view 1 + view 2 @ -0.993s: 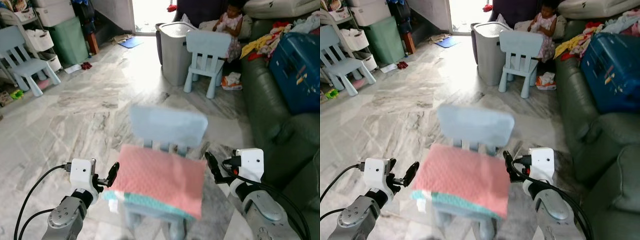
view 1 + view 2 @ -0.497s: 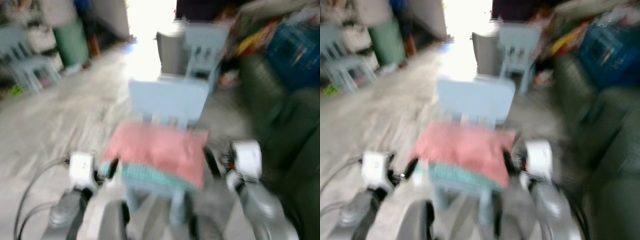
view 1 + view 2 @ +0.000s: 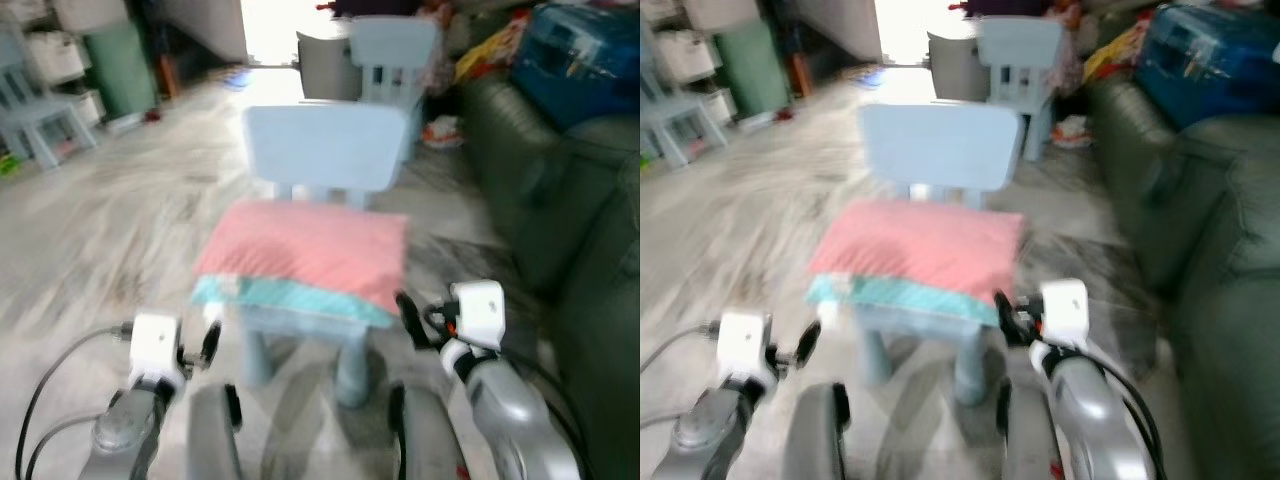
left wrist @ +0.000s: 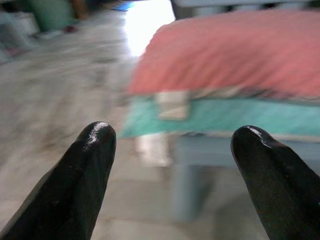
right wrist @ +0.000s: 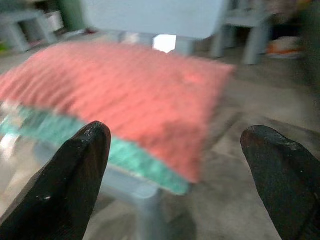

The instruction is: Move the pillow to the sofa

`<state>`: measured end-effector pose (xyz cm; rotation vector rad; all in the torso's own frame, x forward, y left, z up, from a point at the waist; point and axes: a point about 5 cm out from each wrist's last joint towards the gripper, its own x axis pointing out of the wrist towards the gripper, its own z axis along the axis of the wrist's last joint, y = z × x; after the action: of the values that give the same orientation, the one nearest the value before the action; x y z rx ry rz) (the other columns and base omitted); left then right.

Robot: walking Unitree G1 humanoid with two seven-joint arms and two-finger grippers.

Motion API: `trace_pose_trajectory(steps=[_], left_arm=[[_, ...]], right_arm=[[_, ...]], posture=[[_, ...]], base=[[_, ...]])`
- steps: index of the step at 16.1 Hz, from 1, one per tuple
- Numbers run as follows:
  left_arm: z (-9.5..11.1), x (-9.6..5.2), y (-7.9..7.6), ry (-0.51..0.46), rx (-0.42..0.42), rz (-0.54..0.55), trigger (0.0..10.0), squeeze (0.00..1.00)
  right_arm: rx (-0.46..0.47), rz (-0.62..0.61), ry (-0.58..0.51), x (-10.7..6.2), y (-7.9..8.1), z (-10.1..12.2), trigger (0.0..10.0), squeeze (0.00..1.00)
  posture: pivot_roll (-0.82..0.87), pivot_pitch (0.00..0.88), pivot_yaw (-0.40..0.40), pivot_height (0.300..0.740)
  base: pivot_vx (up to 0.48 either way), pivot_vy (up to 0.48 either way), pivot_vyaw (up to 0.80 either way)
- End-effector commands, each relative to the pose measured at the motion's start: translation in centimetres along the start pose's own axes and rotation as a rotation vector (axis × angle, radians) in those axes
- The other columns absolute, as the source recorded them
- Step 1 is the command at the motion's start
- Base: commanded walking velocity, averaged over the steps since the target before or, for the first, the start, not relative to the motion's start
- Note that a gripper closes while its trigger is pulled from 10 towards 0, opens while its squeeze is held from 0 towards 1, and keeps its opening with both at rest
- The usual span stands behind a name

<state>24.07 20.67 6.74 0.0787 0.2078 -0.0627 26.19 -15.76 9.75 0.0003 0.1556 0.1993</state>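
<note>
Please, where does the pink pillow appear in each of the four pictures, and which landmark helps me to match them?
Left eye view: pillow at centre, lying on the small blue chair.
Right eye view: centre, shifted a little to the left.
Left wrist view: upper right, beyond the open left gripper.
Right wrist view: across the middle, beyond the open right gripper.
Shared landmark: the pillow's teal lower edge.
</note>
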Motion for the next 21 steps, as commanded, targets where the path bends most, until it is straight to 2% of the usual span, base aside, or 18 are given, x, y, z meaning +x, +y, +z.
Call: trace_pose_trajectory(steps=[1, 5, 7, 10, 12, 13, 14, 15, 16, 17, 18, 21], left_arm=[[-0.7, -0.1, 0.5, 0.037, 0.015, 0.042, 10.0, 0.00], [2.2, 1.5, 3.6, -0.068, 0.060, 0.209, 10.0, 0.00], [4.7, 3.3, 5.5, -0.133, 0.027, 0.286, 10.0, 0.00], [6.3, 5.2, 6.7, -0.134, -0.007, 0.351, 10.0, 0.00], [7.1, 6.5, 7.0, -0.126, -0.007, 0.392, 10.0, 0.00], [8.1, 7.6, 7.0, -0.131, -0.024, 0.399, 10.0, 0.00], [8.5, 8.0, 7.0, -0.139, -0.029, 0.396, 10.0, 0.00], [9.6, 8.9, 6.9, -0.146, -0.045, 0.383, 10.0, 0.00], [10.2, 9.2, 6.8, -0.153, -0.054, 0.360, 10.0, 0.00], [11.2, 10.1, 6.5, -0.154, -0.121, 0.314, 10.0, 0.00], [12.5, 10.8, 6.0, -0.163, -0.137, 0.288, 10.0, 0.00], [15.5, 12.4, 5.0, -0.199, -0.197, 0.221, 10.0, 0.00]], right_arm=[[-0.005, 0.014, -0.014, 0.3, 0.2, 0.3, 10.0, 0.00], [-0.046, 0.036, -0.052, 1.1, 0.0, 1.1, 10.0, 0.00], [-0.067, 0.028, -0.095, 2.2, -0.6, 2.6, 10.0, 0.00], [-0.056, 0.023, -0.157, 3.5, -1.3, 4.8, 10.0, 0.00], [-0.014, 0.024, -0.210, 4.4, -1.5, 6.8, 10.0, 0.00], [0.043, 0.037, -0.236, 5.2, -1.5, 8.1, 10.0, 0.00], [0.055, 0.042, -0.244, 5.4, -1.5, 8.5, 10.0, 0.00], [0.114, 0.069, -0.260, 6.0, -1.3, 9.4, 10.0, 0.00], [0.134, 0.090, -0.256, 6.2, -1.1, 9.7, 10.0, 0.00], [0.173, 0.135, -0.248, 6.7, -0.9, 10.2, 10.0, 0.00], [0.200, 0.154, -0.248, 7.2, -0.9, 10.7, 10.0, 0.00], [0.226, 0.179, -0.262, 8.3, -0.8, 12.2, 10.0, 0.00]], posture=[[-0.10, 0.032, 0.048, 0.433], [-0.09, 0.026, 0.046, 0.383], [-0.09, 0.026, 0.044, 0.373], [-0.09, 0.034, 0.040, 0.373], [-0.10, 0.052, 0.038, 0.373], [-0.10, 0.068, 0.037, 0.373], [-0.10, 0.071, 0.037, 0.373], [-0.10, 0.096, 0.038, 0.373], [-0.11, 0.102, 0.038, 0.373], [-0.11, 0.125, 0.039, 0.373], [-0.10, 0.138, 0.038, 0.373], [-0.10, 0.178, 0.042, 0.373]], base=[[0.000, 0.000, 0.00], [0.000, 0.000, 0.00], [0.000, 0.000, 0.00], [0.000, 0.000, 0.00], [0.000, 0.000, 0.00], [0.000, 0.000, 0.00], [0.000, 0.000, 0.00], [0.000, 0.000, 0.00], [0.000, 0.000, 0.00], [0.000, 0.000, 0.00], [0.000, 0.000, 0.00], [0.000, 0.000, 0.00]])
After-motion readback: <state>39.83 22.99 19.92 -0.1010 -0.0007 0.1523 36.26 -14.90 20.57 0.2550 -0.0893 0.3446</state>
